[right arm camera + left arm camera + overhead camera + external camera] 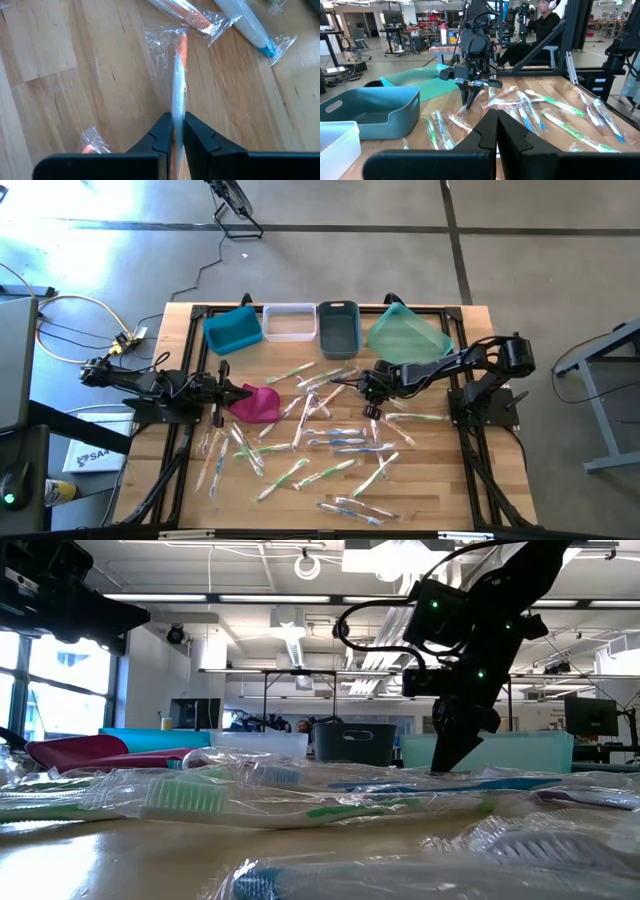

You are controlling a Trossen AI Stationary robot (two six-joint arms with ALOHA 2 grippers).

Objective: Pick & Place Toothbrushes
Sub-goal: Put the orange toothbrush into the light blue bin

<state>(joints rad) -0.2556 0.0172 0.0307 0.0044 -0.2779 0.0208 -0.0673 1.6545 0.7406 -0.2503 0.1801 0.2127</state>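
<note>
Several toothbrushes (330, 442) in clear wrappers lie scattered flat on the middle and near part of the wooden table. My right gripper (368, 392) reaches in from the right and points steeply down among them. It is shut on one wrapped toothbrush with an orange and white handle (178, 75). My left gripper (497, 131) stays at the table's left, level and shut, with nothing between its fingers, next to a magenta pouch (255, 405). My right gripper pinches the orange and white toothbrush between its two fingers (162, 134), through the clear wrapper, near one end of the handle (176, 117). The fingers come from above, slanting down. The rest of the toothbrush stretches away from them over the wood; whether it is lifted clear I cannot tell.
Along the far edge stand a blue bin (233, 330), a clear bin (289, 322), a grey bin (338, 327) and a teal bin (405, 335). Beside the held toothbrush lie other wrapped toothbrushes (185, 12). A person sits beyond the table (540, 25).
</note>
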